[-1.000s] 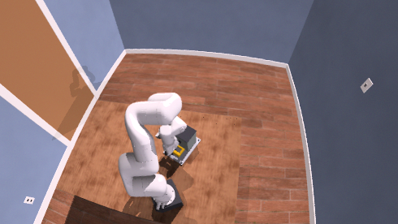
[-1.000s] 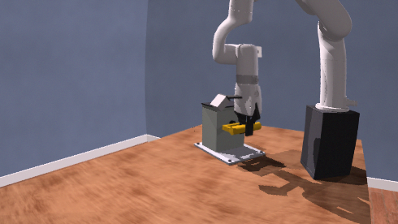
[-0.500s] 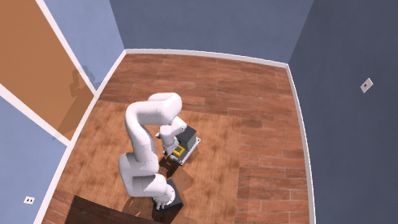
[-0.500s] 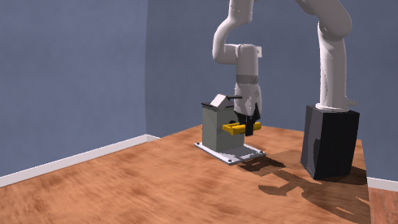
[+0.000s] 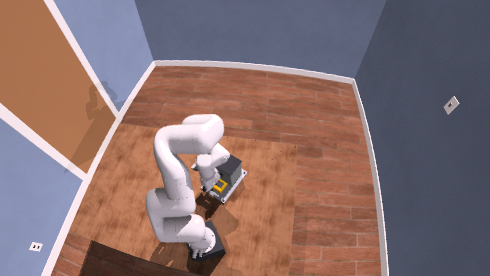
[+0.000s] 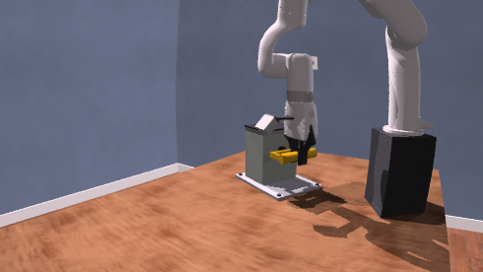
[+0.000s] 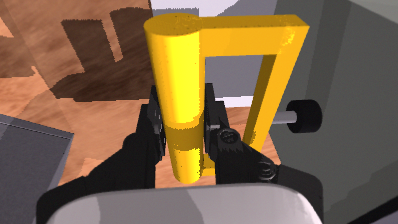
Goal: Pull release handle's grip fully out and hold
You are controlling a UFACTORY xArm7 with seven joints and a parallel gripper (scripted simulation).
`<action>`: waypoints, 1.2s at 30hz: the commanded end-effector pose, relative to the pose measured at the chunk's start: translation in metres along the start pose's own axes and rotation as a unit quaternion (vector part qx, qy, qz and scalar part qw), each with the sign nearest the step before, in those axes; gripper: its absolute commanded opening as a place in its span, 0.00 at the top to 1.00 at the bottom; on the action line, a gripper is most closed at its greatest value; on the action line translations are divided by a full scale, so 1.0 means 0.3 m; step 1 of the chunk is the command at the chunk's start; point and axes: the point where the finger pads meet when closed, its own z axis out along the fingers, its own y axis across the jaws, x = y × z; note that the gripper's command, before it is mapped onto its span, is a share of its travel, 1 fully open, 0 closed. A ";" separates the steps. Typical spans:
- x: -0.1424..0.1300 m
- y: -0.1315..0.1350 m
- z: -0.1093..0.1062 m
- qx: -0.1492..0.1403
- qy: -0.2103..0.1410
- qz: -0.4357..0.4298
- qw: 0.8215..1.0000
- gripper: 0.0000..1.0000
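Note:
The release handle's grip is a yellow frame with a round level bar, standing out in front of its grey housing on a light baseplate. It also shows in the exterior view and in the top view. My gripper comes down from above, and its black fingers press on both sides of the bar. It is shut on the bar. A thin rod with a black knob runs from the housing beside the grip.
The arm's dark base block stands right of the housing on the wooden table. A dark box edge shows at the lower left of the wrist view. Blue walls with white skirting close in the room.

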 end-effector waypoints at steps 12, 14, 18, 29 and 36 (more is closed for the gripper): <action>0.002 -0.008 -0.002 -0.001 0.001 0.000 1.000 1.00; 0.002 -0.016 -0.002 -0.001 0.001 0.000 1.000 1.00; 0.002 -0.038 -0.002 -0.001 0.001 0.000 1.000 1.00; 0.002 -0.107 -0.002 -0.001 0.001 0.000 1.000 1.00; 0.002 -0.159 -0.002 -0.001 0.001 0.000 1.000 1.00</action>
